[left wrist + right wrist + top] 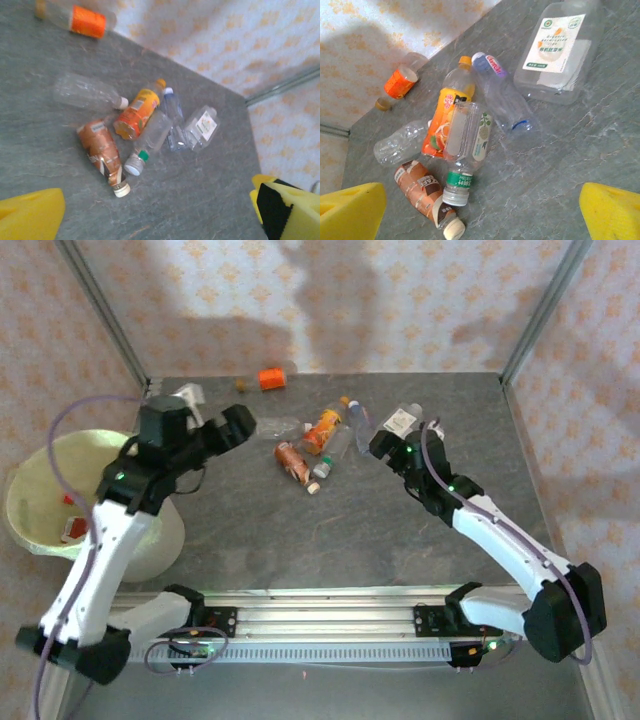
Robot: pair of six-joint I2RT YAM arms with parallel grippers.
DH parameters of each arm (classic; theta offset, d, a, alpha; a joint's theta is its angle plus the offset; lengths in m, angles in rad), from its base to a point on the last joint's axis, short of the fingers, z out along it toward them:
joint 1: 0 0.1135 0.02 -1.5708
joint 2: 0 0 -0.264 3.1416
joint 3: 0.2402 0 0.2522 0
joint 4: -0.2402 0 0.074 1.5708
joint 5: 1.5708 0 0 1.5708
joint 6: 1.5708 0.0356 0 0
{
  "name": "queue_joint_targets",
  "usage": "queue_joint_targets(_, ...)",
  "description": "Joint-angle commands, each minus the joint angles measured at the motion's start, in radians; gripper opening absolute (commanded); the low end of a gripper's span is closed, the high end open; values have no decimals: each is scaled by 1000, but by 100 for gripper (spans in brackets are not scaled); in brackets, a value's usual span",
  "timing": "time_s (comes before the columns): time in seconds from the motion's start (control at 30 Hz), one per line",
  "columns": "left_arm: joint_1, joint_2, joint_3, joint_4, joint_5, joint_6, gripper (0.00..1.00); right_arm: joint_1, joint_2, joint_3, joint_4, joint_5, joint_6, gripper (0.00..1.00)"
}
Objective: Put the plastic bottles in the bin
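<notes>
Left gripper (157,212) and right gripper (480,212): wide open, nothing held. Plastic bottles (466,135) look empty, so probably light, thin-walled, slick and prone to rolling. Best hold: across mid-body, not the cap.

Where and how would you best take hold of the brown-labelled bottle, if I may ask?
Probably across the brown-labelled bottle at mid-body, from straight above: it lies on its side, table bare along both flanks there, whereas the green-collared bottle crowds its neck.
</notes>
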Motion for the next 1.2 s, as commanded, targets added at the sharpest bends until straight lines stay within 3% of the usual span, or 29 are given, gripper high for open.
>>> queue_joint_targets(0.0,-126,117,65,47,-202,-28,100,-7,-43,-19,-28,71,10,99)
queue_joint_targets(0.1,-201,271,162,-44,-326,-43,100,-12,-65,-26,-45,82,13,99)
queue_joint_targets(0.3,-216,464,194,-37,-384,-148,100,-15,-100,-38,-79,109,-2,99)
queue_joint_targets(0.5,-203,577,164,11,-395,-247,100,-17,-135,-58,-86,140,9,99)
queue_joint_targets(0.63,-167,642,103,114,-379,-229,100,-16,-159,-64,-104,162,15,99)
queue_joint_targets(0.97,-100,817,67,238,-297,-207,90,-16,-239,-95,-148,227,26,99)
queue_joint_targets(1.17,-84,862,32,297,-285,-214,82,-16,-239,-98,-159,195,34,99)
